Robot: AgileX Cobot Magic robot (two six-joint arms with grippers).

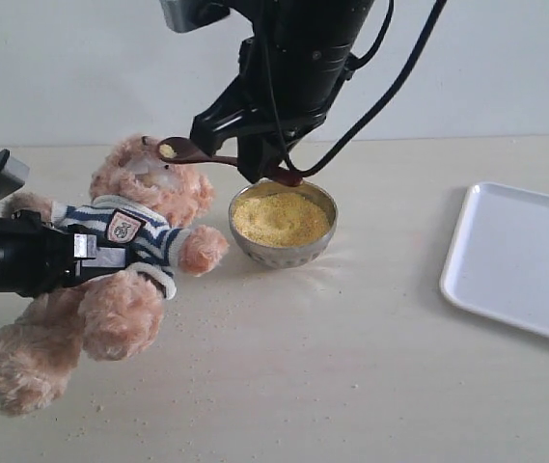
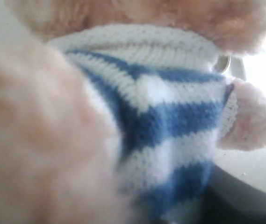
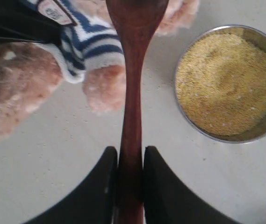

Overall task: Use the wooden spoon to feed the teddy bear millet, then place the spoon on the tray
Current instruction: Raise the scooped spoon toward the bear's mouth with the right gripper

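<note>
The teddy bear [image 1: 129, 241] leans back at the left, and my left gripper [image 1: 100, 253] is shut on its striped torso. In the left wrist view mostly its shirt [image 2: 170, 116] and fur show, close and blurred. My right gripper [image 1: 260, 159] is shut on the handle of the wooden spoon [image 1: 192, 151] and holds it level above the table. The spoon's bowl carries a little millet [image 1: 167, 150] and is right at the bear's face. In the right wrist view the jaws [image 3: 131, 156] clamp the spoon [image 3: 133, 70]. The metal bowl [image 1: 282, 251] full of millet [image 1: 280, 218] stands beside the bear's paw.
The white tray [image 1: 520, 256] lies at the right edge of the table, well apart from the bowl. Specks of millet are scattered on the table [image 1: 351, 367] around the bear and bowl. The right arm and its cables hang over the bowl.
</note>
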